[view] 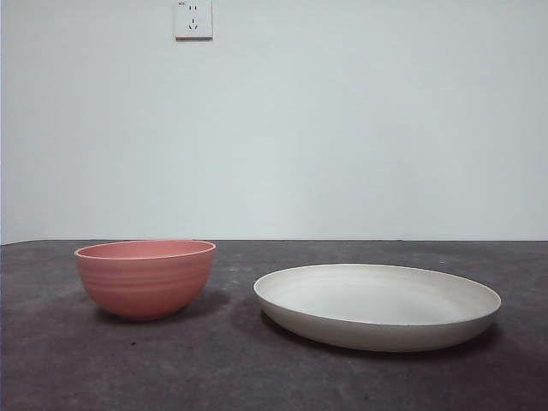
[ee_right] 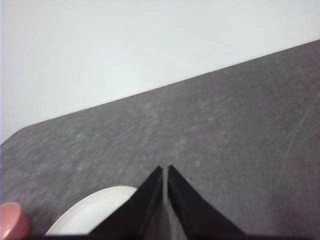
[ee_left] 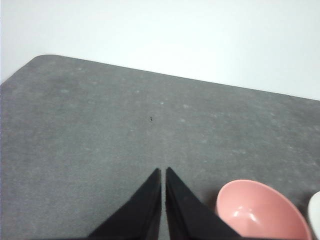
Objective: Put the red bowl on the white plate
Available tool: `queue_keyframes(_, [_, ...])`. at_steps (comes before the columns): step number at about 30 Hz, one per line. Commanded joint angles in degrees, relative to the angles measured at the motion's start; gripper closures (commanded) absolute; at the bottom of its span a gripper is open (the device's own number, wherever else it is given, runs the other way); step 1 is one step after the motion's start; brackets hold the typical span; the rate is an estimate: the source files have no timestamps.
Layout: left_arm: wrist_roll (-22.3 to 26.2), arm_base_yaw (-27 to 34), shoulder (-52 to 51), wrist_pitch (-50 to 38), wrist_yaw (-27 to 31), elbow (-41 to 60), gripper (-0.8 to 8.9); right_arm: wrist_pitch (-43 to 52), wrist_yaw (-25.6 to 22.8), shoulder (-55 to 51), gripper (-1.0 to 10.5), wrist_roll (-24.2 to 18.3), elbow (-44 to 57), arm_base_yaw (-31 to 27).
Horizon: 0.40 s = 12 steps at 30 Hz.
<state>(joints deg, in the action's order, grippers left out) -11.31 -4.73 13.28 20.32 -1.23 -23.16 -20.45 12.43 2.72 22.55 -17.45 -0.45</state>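
Note:
The red bowl [view: 145,276] stands upright and empty on the dark table, left of the white plate [view: 377,305], with a gap between them. In the left wrist view the red bowl [ee_left: 261,211] lies beside my left gripper [ee_left: 163,171], whose jaws are shut with nothing in them; a sliver of the white plate [ee_left: 315,215] shows to the right of the bowl. My right gripper [ee_right: 165,169] is shut and empty too, hovering near the white plate [ee_right: 92,212], and an edge of the red bowl [ee_right: 12,220] shows to the left of it. Neither arm appears in the front view.
The grey table [view: 257,368] ends at a white wall. A wall socket [view: 193,19] sits high on the wall. The table's rounded corner [ee_left: 42,60] shows in the left wrist view.

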Motion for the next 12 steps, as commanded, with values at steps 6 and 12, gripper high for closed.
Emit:
queue_keyframes(6, [-0.31, -0.11, 14.75, 10.14, -2.03, -18.05, 7.98, -13.03, 0.31, 8.59, 9.4, 0.52, -15.28, 0.39])
queue_keyframes(12, [-0.33, -1.79, 26.05, 17.22, -8.87, -27.93, 7.98, -22.01, 4.33, 17.88, 9.4, -5.70, -26.01, 0.37])
